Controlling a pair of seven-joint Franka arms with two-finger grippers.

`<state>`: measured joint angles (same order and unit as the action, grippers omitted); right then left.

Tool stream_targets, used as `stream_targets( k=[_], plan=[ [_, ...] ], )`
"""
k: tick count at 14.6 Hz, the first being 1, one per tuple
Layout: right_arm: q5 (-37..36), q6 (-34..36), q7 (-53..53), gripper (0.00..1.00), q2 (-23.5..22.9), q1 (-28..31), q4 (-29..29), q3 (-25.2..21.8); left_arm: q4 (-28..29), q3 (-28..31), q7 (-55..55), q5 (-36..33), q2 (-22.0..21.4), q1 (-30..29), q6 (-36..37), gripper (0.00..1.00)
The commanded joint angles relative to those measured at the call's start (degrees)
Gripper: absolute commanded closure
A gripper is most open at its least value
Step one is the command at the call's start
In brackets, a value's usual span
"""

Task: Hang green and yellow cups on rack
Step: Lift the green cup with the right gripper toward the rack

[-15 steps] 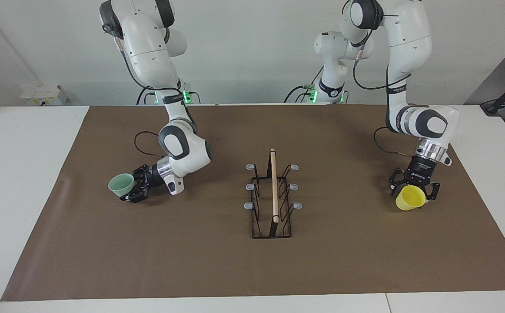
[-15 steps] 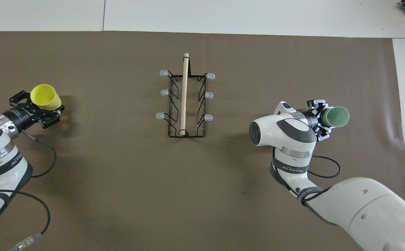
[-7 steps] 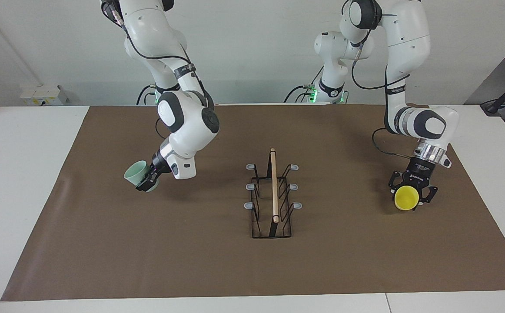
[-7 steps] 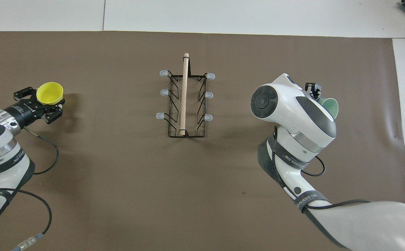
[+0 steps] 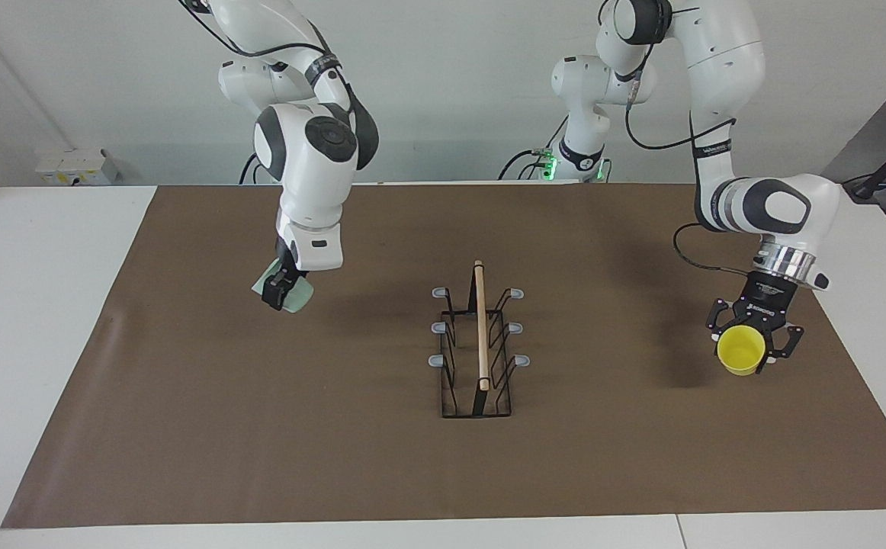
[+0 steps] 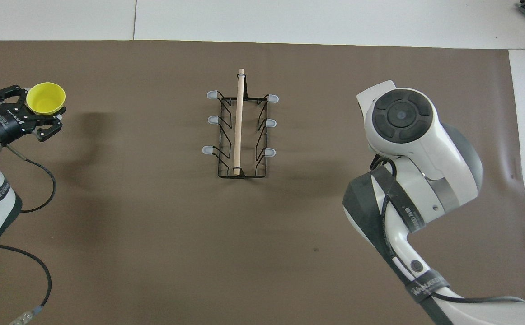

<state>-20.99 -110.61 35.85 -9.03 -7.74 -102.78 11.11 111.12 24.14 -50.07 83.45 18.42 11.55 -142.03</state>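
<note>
Views differ most on the right arm: from overhead its wrist housing hides the right gripper and anything it carries, while the facing view shows the right gripper [image 5: 281, 290] pointing down over the brown mat [image 5: 260, 427] toward the right arm's end of the counter [image 5: 46, 305], with the pale green cup [image 5: 295, 296] showing partly at its tip. Its fingers are clenched on that cup, which hangs tilted, clear of the mat.

Both views show the left gripper [image 5: 752, 347], over the mat toward the left arm's end of the counter. Its fingers [image 6: 52, 113] are closed on the yellow cup [image 6: 45, 98], whose mouth is turned toward the camera in each view, so the bright inside is seen. From overhead the cup's shadow falls on the mat well apart from it, so it is held off the surface.

Between the two grippers the rack [image 5: 477, 351] stands on the mat, its wooden dowel [image 6: 238, 122] running along the top. The overhead view shows all six grey-tipped prongs [image 6: 212, 95], three per side, all bare; neither cup touches the rack.
</note>
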Motion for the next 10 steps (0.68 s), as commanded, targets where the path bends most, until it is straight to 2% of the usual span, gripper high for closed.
stream_targets(
  k=[1, 5, 7, 10],
  plan=[
    [10.32, -4.07, 0.89, 1.0, 2.52, 2.21, -0.58, 0.84, 0.67, 0.29, -0.47, -3.11, -3.39, -0.21, -1.41, 1.0],
    [25.53, -10.4, 0.89, 1.0, 3.84, 2.73, -1.37, 0.75, 1.55, 0.21, -0.73, -5.75, -6.63, -0.3, -6.85, 1.0],
    [33.34, -14.0, 0.98, 1.0, 4.02, 2.56, -1.63, 0.75, 2.25, 0.29, -0.73, -6.01, -8.65, -0.39, -6.95, 1.0],
    [43.37, -20.76, 1.67, 1.0, 4.11, 1.95, -2.85, 0.84, 3.66, 0.12, -0.73, -9.96, -12.08, -0.39, -6.77, 1.0]
  ],
)
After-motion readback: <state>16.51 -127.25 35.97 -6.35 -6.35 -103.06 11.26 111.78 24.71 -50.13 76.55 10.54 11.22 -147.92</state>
